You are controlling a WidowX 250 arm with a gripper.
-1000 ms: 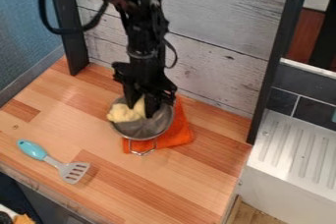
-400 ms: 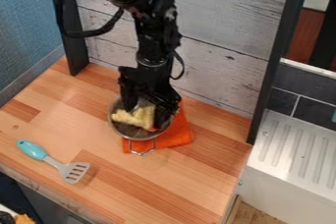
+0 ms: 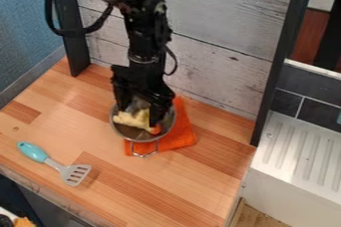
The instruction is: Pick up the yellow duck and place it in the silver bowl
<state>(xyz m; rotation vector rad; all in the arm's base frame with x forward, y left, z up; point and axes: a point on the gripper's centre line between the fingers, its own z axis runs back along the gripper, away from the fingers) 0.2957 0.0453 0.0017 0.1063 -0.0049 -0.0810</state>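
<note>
The gripper (image 3: 138, 111) hangs over the silver bowl (image 3: 126, 132), with its two fingers apart, one at the bowl's left rim and one over its right part. Inside the bowl lies the yellow duck (image 3: 135, 119), with a small orange part at its lower right. It sits low between the fingers; the right finger covers its right side. A wire handle sticks out from the bowl's front.
An orange cloth (image 3: 180, 134) lies under the bowl and out to its right. A spatula (image 3: 55, 164) with a turquoise handle rests at the front left. The plank wall (image 3: 220, 71) stands behind, and a white ribbed drainboard (image 3: 303, 154) is at the right.
The duck, earlier gripped at the bowl's upper left, has dropped lower into the bowl. The gripper has opened; it first shifted right, then back left.
</note>
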